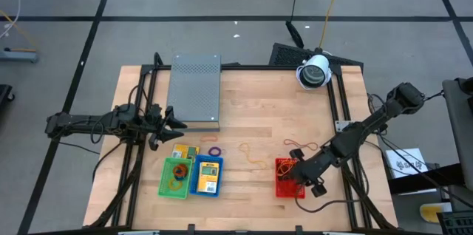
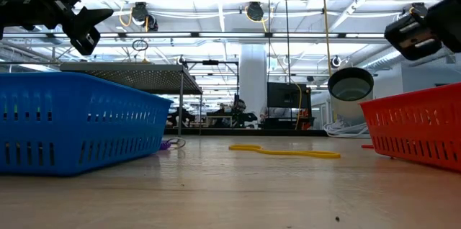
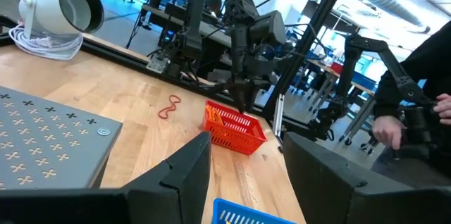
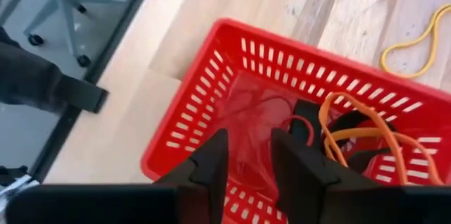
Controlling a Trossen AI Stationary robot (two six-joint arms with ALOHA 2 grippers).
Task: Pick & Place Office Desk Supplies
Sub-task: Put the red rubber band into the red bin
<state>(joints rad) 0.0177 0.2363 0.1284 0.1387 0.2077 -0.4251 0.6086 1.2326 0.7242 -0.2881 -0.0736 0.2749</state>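
Note:
My right gripper (image 4: 250, 164) hangs open over the red basket (image 1: 284, 183), fingers slanting down into it with nothing between them. Orange rubber bands (image 4: 359, 129), thin red bands (image 4: 257, 108) and dark clips (image 4: 310, 122) lie in that basket. On the table lie an orange band (image 1: 255, 154), a red band (image 1: 299, 146), a purple band (image 1: 215, 151) and a yellow packet (image 1: 185, 151). Another packet (image 1: 209, 176) sits in the blue basket (image 1: 194, 183). My left gripper (image 1: 168, 120) waits open by the grey perforated box (image 1: 195, 91), holding nothing.
A green basket (image 1: 164, 179) with bands stands left of the blue one near the front edge. A white round camera (image 1: 314, 71) sits at the far right corner. Black frame rails (image 1: 344, 109) run along the table's sides. A person's hand (image 3: 386, 129) shows beyond the table's right side.

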